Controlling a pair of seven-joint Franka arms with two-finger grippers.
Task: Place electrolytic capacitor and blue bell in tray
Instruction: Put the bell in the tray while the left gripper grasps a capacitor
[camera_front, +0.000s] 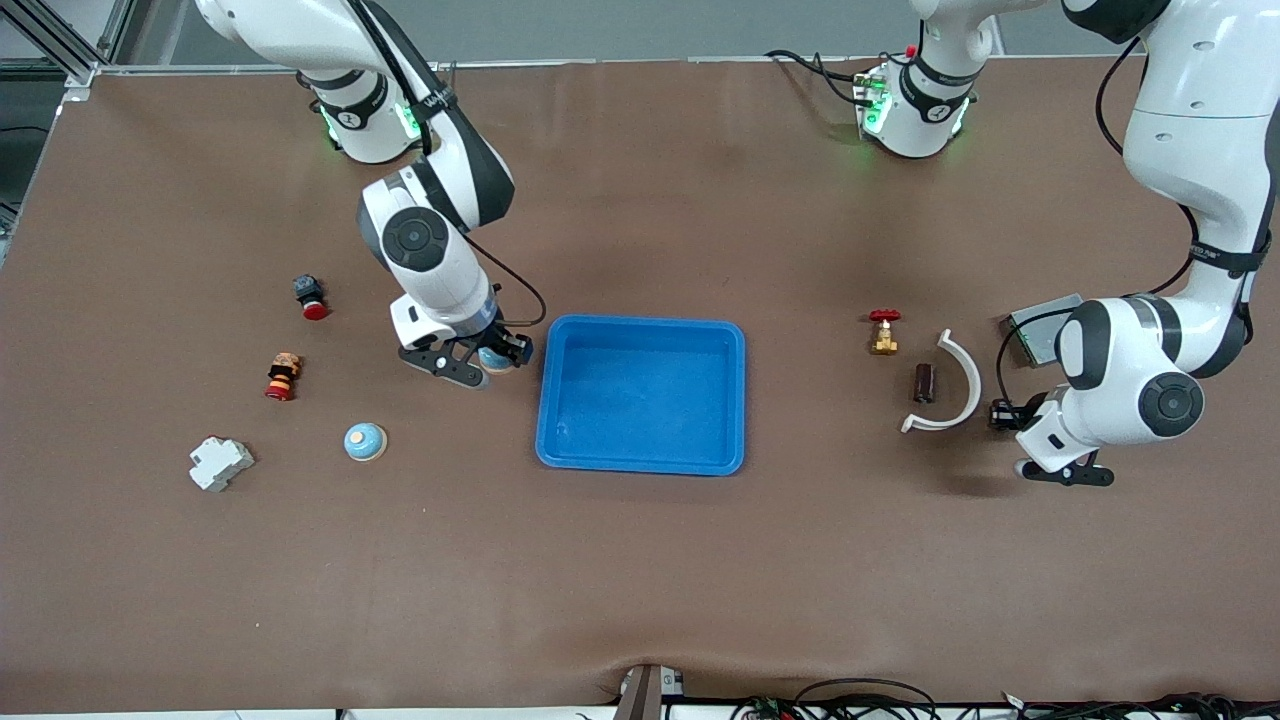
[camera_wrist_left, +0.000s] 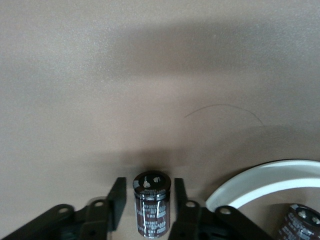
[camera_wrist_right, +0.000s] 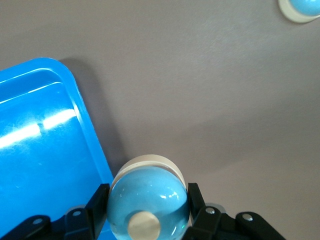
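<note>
Tray: bright blue, mid-table, nothing in it; blue bell clamped between the fingers of the right gripper, up in the air just beside the tray's rim at the right arm's end; second blue bell on the table, nearer the front camera. Electrolytic capacitor: dark sleeve, pale printing too small to read, between the fingers of the left gripper, which are part open around it; another capacitor stands inside the white curved piece.

Second capacitor (corner) cut off by edge.
</note>
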